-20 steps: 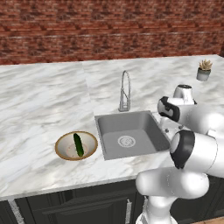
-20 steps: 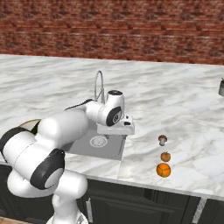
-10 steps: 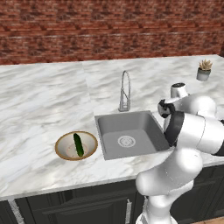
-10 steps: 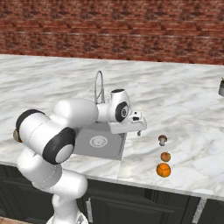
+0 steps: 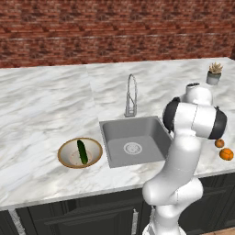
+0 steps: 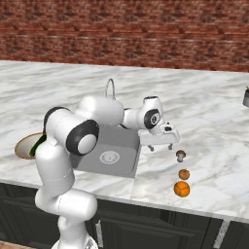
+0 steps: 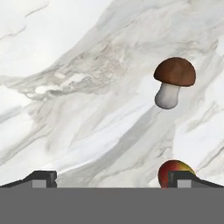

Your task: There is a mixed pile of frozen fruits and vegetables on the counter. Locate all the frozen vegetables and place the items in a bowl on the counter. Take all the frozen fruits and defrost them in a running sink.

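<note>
The brown-capped mushroom (image 6: pixel 181 155) stands on the white marble counter (image 6: pixel 214 121), to the right of the sink (image 6: pixel 111 154). Two small orange fruits (image 6: pixel 184 174) (image 6: pixel 181 188) lie just in front of it. My gripper (image 6: pixel 161 147) hovers open over the counter, a little left of the mushroom, holding nothing. In the hand view the mushroom (image 7: pixel 174 81) is up and to the right of the gripper (image 7: pixel 113 179), and one fruit (image 7: pixel 174 171) peeks out beside the right fingertip (image 7: pixel 186 179). The dark green cucumber (image 5: pixel 82 151) lies in the tan-rimmed bowl (image 5: pixel 64 158), left of the sink (image 5: pixel 133 140).
A tall curved chrome faucet (image 5: pixel 131 96) stands behind the basin. A small grey plant pot (image 5: pixel 213 74) sits at the far right near the brick wall. My own arm hides part of the bowl (image 6: pixel 23 147) in the right base view. The counter's front edge runs close to the fruits.
The arm has swung right, from above the sink to over the counter beside the mushroom. The gripper stays open and empty. Cucumber, mushroom and fruits have not moved.
</note>
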{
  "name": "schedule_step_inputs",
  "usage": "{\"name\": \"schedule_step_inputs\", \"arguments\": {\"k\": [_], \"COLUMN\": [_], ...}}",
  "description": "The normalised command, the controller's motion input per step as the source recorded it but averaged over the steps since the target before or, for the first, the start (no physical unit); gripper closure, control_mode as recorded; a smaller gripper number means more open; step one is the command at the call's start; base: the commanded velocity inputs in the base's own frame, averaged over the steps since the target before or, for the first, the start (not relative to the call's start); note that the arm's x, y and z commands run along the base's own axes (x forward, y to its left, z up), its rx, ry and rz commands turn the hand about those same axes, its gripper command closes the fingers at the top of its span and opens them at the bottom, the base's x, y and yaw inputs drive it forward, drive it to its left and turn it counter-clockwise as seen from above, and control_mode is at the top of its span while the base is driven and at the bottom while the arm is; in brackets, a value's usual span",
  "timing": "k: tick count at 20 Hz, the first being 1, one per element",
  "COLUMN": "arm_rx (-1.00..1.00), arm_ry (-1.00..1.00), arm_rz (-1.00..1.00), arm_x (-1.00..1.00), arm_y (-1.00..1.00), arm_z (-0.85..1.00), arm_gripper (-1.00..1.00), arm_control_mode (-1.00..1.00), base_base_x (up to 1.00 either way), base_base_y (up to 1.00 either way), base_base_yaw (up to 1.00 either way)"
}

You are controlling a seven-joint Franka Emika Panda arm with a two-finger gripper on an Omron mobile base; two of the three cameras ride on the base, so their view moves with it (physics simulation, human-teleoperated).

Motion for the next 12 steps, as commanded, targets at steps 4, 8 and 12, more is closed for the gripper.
{"name": "schedule_step_inputs", "arguments": {"k": [4, 8, 12], "arm_rx": [0.01, 0.0, 0.0], "arm_ry": [0.02, 0.0, -0.02], "arm_rz": [0.0, 0.0, 0.0], "arm_x": [0.33, 0.28, 0.22], "arm_y": [-0.5, -0.52, -0.44], "arm_z": [-0.1, -0.21, -0.27], "arm_gripper": [-1.0, -1.0, -1.0], "arm_control_mode": [-1.0, -1.0, -1.0], "base_base_x": [0.0, 0.0, 0.0], "base_base_y": [0.0, 0.0, 0.0], "base_base_yaw": [0.0, 0.0, 0.0]}}
